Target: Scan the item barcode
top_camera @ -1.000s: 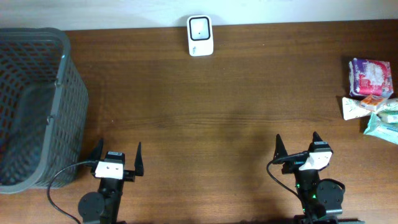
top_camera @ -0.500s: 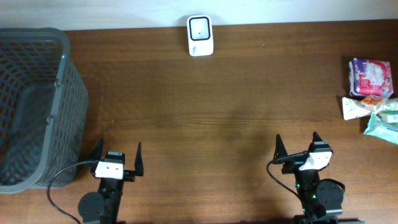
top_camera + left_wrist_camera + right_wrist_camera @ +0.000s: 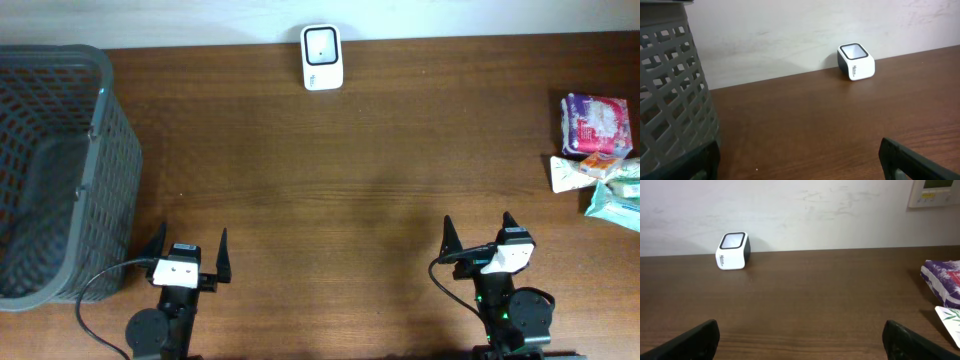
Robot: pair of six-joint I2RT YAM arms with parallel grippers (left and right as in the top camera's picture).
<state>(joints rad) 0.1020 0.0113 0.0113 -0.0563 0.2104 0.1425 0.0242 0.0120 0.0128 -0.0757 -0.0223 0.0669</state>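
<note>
A white barcode scanner (image 3: pixel 322 57) stands at the table's far edge against the wall; it shows as a white box (image 3: pixel 856 61) in the left wrist view and as a white box (image 3: pixel 733 250) in the right wrist view. Several packaged items (image 3: pixel 597 152) lie in a pile at the right edge, among them a purple-and-white packet (image 3: pixel 943 282). My left gripper (image 3: pixel 188 255) rests open near the front left, holding nothing. My right gripper (image 3: pixel 478 238) rests open near the front right, also holding nothing. Both are far from the items and the scanner.
A large grey mesh basket (image 3: pixel 98 130) stands at the left side of the table, its wall (image 3: pixel 670 95) close beside my left gripper. A wall panel (image 3: pixel 935 192) hangs at the upper right of the right wrist view.
</note>
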